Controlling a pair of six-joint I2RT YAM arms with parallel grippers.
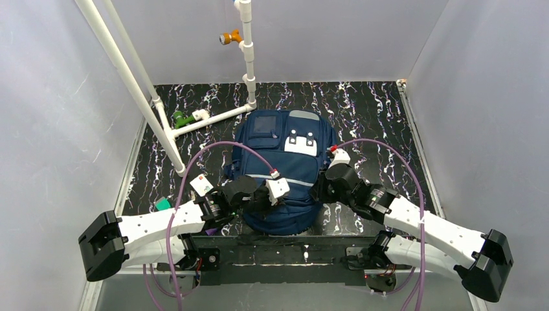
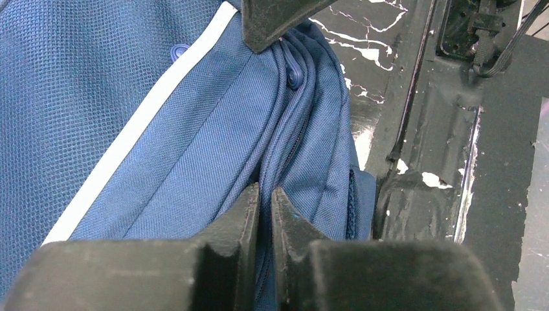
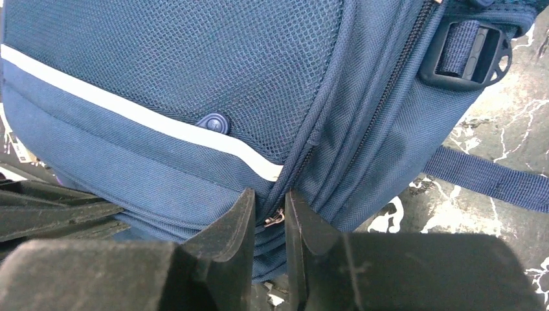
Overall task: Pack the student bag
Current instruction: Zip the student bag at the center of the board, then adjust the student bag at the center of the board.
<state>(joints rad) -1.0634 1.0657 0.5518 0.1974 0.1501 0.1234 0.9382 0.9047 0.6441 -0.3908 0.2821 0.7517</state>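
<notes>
On the desk (image 1: 382,110), the limp student bag (image 1: 285,168) was pinched by the left pincer (image 2: 265,201). Its zip pull (image 3: 275,218), the likeliest hold, was nipped by the right pincer (image 3: 268,204).

Pale grey walls (image 1: 52,97) enclose a black, white-veined worktop (image 1: 375,110); a white pipe frame (image 1: 139,97) stands at upper left.
</notes>
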